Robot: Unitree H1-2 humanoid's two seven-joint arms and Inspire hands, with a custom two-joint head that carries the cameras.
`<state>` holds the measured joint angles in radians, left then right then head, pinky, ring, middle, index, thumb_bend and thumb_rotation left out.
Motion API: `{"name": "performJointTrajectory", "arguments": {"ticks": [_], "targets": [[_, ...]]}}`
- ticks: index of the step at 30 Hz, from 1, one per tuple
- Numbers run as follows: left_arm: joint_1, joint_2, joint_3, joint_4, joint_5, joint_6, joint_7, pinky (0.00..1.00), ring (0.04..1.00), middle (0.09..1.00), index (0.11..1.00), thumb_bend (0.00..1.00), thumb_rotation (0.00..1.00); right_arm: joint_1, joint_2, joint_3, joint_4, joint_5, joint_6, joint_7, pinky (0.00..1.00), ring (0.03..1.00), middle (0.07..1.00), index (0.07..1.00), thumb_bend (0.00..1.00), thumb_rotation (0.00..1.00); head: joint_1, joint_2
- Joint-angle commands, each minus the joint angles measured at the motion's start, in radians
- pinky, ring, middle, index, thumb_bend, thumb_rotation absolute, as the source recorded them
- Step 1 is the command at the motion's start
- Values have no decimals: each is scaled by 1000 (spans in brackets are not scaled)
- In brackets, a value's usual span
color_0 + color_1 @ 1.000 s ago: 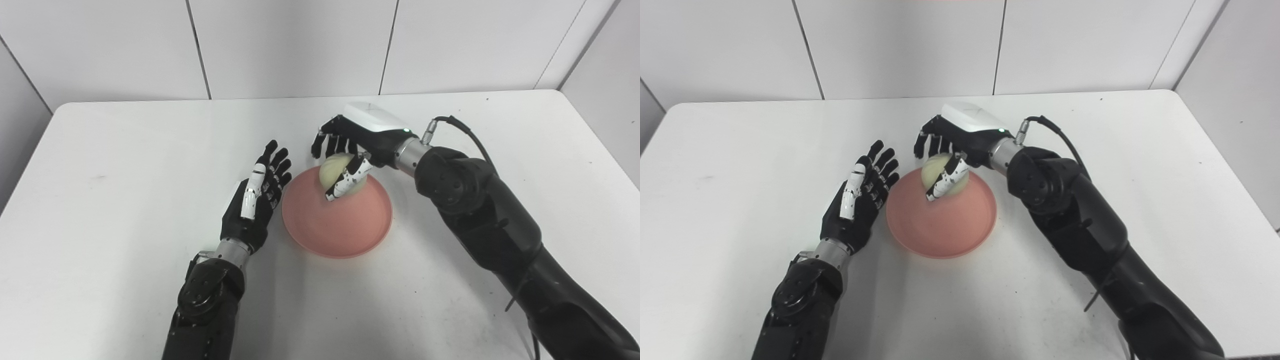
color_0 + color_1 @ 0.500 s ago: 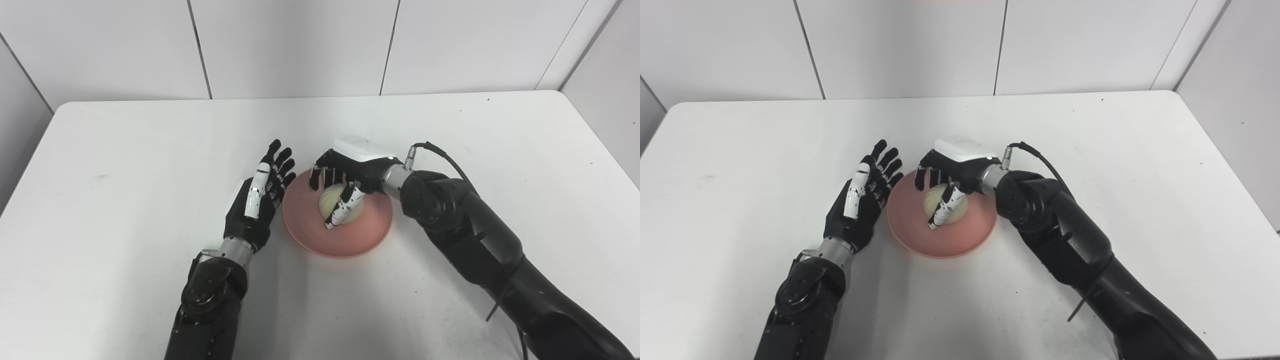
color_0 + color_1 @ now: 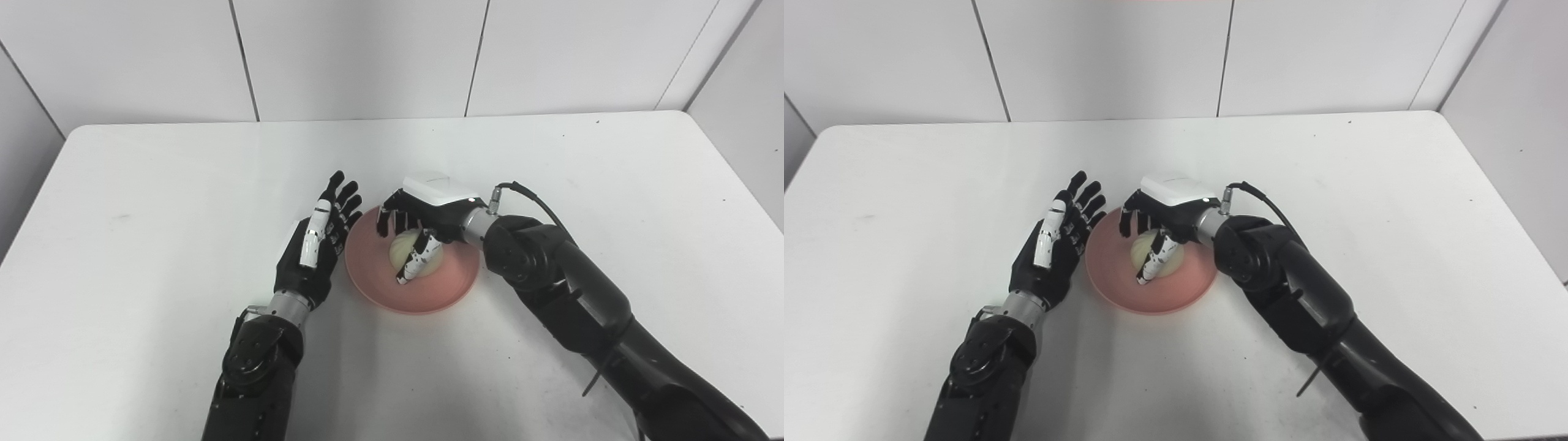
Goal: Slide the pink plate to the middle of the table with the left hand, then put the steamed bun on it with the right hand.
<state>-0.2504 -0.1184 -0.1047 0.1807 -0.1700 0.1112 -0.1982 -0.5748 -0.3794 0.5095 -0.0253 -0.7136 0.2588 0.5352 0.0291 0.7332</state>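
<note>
- Two hands at work over one white table (image 3: 153, 202); pink plate (image 3: 450, 288) parked near the table's middle, steamed bun (image 3: 411, 254) sitting in the plate's well, a touch toward 12 o'clock of its centre.
- Right hand (image 3: 422, 214) draped over the bun from 1 o'clock, palm down, fingers curled round the far side and thumb pressed along the near side at 6 o'clock; closed on the bun, no release visible yet.
- Right arm reaching in low from 4 o'clock, wrist bent down toward the plate, cable looping off the wrist.
- Left hand (image 3: 315, 248) just beside the plate's rim at 9 o'clock, holding nothing, fingers straight and spread slightly, pointing toward 1 o'clock; contact with the rim impossible to confirm.
- Left forearm rising from 6 o'clock, palm edge turned toward the plate.
- Likely a light, soft, easily dented bun: best cupped gently across its widest part, thumb opposite fingers, as here, rather than pinched at the crown.
- Probably a light, stiff, smooth plate, apt to skid on the bare tabletop if nudged.
- Judged close to finished: bun down on the plate, opening of the right fingers and a straight lift clear apparently all that remains.
</note>
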Motion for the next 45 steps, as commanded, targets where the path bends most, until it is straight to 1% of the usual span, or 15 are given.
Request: {"name": "performJointTrajectory", "arguments": {"ticks": [1, 2, 4, 5, 6, 9, 12, 17, 23, 27, 30, 33, 35, 40, 45], "targets": [[41, 8, -4, 41, 19, 60, 24, 970, 975, 977, 985, 362, 1000, -20, -10, 7, -36, -38, -24, 2, 425, 517, 538, 514, 517, 69, 0, 2], [41, 9, -4, 42, 19, 59, 20, 970, 976, 979, 987, 364, 1000, -22, -15, 13, -53, -58, -9, 18, 513, 613, 645, 642, 640, 196, 0, 2], [40, 10, -3, 42, 17, 58, 16, 971, 977, 984, 990, 363, 1000, -27, -20, 20, -88, -93, 20, 56, 597, 727, 760, 774, 760, 433, -2, 1], [40, 10, -3, 43, 17, 58, 15, 971, 977, 984, 990, 363, 1000, -29, -22, 21, -104, -106, 32, 77, 601, 735, 768, 783, 768, 455, -3, 1], [40, 10, -2, 44, 17, 57, 15, 972, 979, 988, 992, 366, 1000, -32, -23, 20, -118, -112, 39, 99, 624, 772, 808, 818, 800, 553, -3, 1], [41, 7, 3, 44, 10, 48, 14, 976, 986, 996, 994, 359, 1000, -46, -26, 17, -167, -137, 79, 187, 657, 830, 897, 877, 848, 729, -3, 1], [41, 5, 6, 42, 4, 51, 12, 979, 986, 997, 995, 353, 1000, -58, -26, 7, -214, -154, 100, 257, 704, 868, 943, 909, 890, 815, -4, 1], [40, 3, 10, 40, 5, 52, 15, 983, 985, 995, 992, 346, 1000, -78, -30, -14, -283, -183, 129, 346, 778, 900, 955, 930, 952, 865, -6, 0], [43, 4, 15, 41, -1, 44, 10, 973, 976, 986, 987, 340, 1000, -91, -20, -56, -347, -191, 165, 406, 781, 889, 942, 916, 937, 790, -9, -1], [50, 2, 19, 19, -6, 63, 13, 978, 980, 981, 992, 346, 1000, -92, -24, -96, -382, -171, 164, 420, 788, 893, 938, 913, 913, 792, -11, 0], [54, 3, 21, 10, -5, 76, 17, 986, 982, 978, 992, 352, 1000, -71, -12, -163, -393, -96, 150, 373, 772, 880, 922, 913, 907, 800, -15, -2], [60, 0, 27, -2, -6, 81, 24, 992, 980, 972, 988, 346, 1000, -34, 14, -241, -397, -34, 159, 303, 762, 879, 927, 948, 912, 882, -20, -6], [63, 3, 29, -5, -5, 79, 23, 996, 978, 968, 983, 344, 1000, 2, 43, -301, -378, 13, 164, 235, 828, 916, 959, 987, 866, 969, -23, -9], [82, 4, 32, -39, 5, 85, 35, 1000, 984, 968, 993, 343, 1000, 105, 131, -444, -329, 107, 209, 98, 872, 963, 996, 1000, 835, 1000, -27, -13], [104, 3, 40, -66, 7, 63, 47, 1000, 991, 975, 998, 355, 1000, 205, 216, -554, -264, 297, 136, -57, 973, 997, 1000, 1000, 780, 1000, -29, -19]]}}
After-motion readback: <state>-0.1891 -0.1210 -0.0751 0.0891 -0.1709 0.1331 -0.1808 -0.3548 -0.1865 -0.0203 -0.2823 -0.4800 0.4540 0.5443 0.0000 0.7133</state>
